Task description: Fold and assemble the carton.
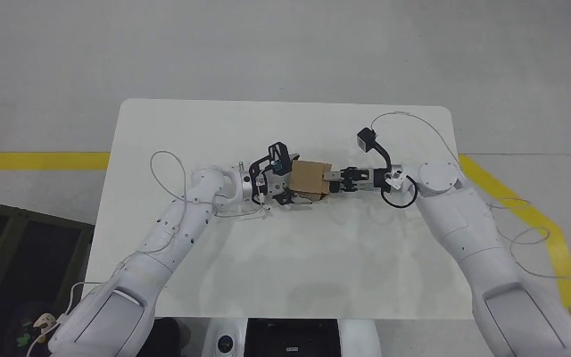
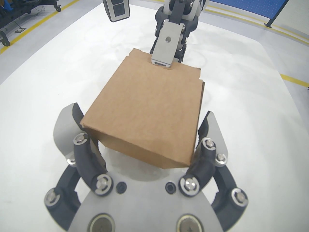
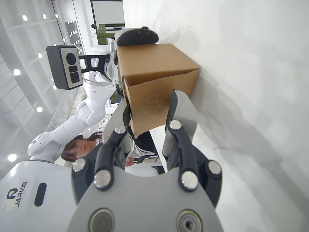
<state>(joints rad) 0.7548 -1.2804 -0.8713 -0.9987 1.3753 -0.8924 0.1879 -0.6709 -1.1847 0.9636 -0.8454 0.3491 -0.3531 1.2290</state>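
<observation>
We have the carton (image 1: 310, 178) over the middle of the table (image 1: 268, 268), directly between the two grippers. It's a squared-up brown box, broad panel up. From above it's close to square. As far as we can tell, the long axis runs gripper to gripper, side to side across the table, one end facing each arm.

The left gripper (image 2: 142, 112) has its jaws spread wide around its end of the carton, one on each side wall. Both pads (image 2: 200, 131) touch the cardboard at the end corners, so we read it as holding the box across its width. That end sits deep in the mouth, close to the palm.

The right gripper (image 3: 148, 100) is at the opposite end, jaws parted. One finger (image 2: 164, 47) lies flat on the top panel right at the end edge. The other (image 3: 179, 105) stands in front of the end face, about mid-height. So the top end edge lies between the jaws, unclamped as far as we can see. At this end the carton's bottom edge is clear of the table.
</observation>
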